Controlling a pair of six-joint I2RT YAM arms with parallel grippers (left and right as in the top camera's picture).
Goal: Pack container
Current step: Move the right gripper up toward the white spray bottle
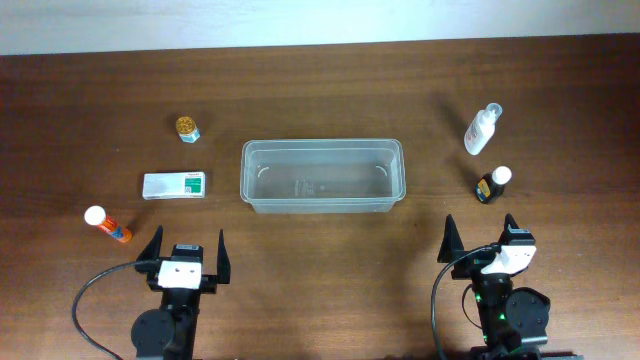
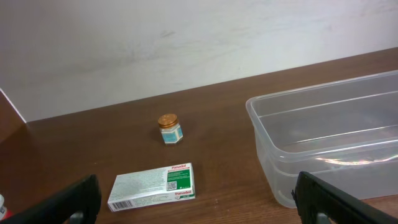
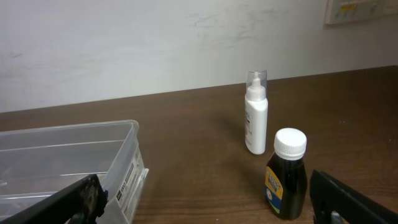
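Tabletop (image 1: 320,80): dark wood, with every item laid out on it singly and nothing stacked.
Container (image 1: 322,143): the clear tub is set at the middle of the tabletop, long side across. Three items lie to its left and two to its right, and nothing is seen inside it.
Left gripper (image 1: 188,240): held at the near edge, left of the container. The jaws are spread wide and nothing is held.
Right gripper (image 1: 481,225): held at the near edge, right of the container. The jaws are likewise spread wide and empty.
Box (image 1: 174,185): a white and green carton, laid flat just left of the container and not touching it.
Spray bottle (image 1: 481,130): white with a clear cap, stood upright at the far right.
Orange tube (image 1: 108,225): white-capped and standing upright, at the far left near the left gripper.
Dark bottle (image 1: 492,184): white-capped and upright, nearest to the right gripper.
Jar (image 1: 187,128): gold-lidded, set beyond the box.
Step in hand: packing is judged not yet begun, and a first item has to be chosen.
Next move: a reach to the nearest item on either side is called for. The jaws must be centred over it before closing, and the upright bottles should be approached without being tipped.
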